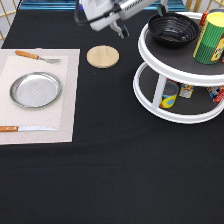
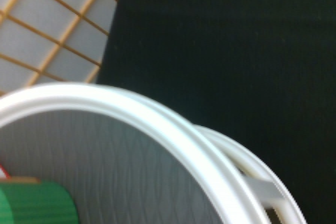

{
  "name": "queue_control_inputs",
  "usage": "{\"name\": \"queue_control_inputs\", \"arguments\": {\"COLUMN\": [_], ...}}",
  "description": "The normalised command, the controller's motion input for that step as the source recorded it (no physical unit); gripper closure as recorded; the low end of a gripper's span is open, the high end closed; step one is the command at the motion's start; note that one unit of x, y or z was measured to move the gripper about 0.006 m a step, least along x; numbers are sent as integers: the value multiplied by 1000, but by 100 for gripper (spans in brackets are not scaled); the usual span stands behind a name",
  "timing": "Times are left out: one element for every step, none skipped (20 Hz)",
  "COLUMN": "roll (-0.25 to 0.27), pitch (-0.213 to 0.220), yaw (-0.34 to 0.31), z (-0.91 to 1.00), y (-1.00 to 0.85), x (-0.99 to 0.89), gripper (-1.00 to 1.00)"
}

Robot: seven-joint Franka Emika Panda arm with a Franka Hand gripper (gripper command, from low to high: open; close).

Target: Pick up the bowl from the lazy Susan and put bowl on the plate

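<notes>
gripper: at exterior view's top, above the table, between the wooden coaster and the lazy Susan; holds nothing; fingers are apart
bowl: black, on lazy Susan upper shelf, beside green can
plate: silver, bare, on placemat at exterior view's left, well apart from bowl
wooden coaster: between placemat and lazy Susan
wrist view: white rim, grey shelf, green can

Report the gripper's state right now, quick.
Gripper: open, holding nothing, at the exterior view's top, just left of the bowl on the lazy Susan; plate bare.
</notes>
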Motion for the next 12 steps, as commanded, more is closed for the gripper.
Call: {"name": "queue_control_inputs", "arguments": {"roll": [-100,-96,-97,-99,-100,-93,-84,-66,-47,-42,-41,-63], "pitch": [0,0,0,0,0,0,0,0,0,0,0,0], "yaw": [-50,-62,-70,-76,-83,-86,-92,-95,-102,-104,-108,-115], "z": [-403,-494,-534,-534,-503,-434,-389,-346,-306,-291,-263,-94], "y": [117,126,143,183,231,311,323,331,326,337,363,431], "x": [-897,-877,-860,-829,-794,-760,-740,-729,-717,-703,-683,-620], "gripper": [-100,-100,-100,-100,-100,-100,-100,-100,-100,-100,-100,-100]}}
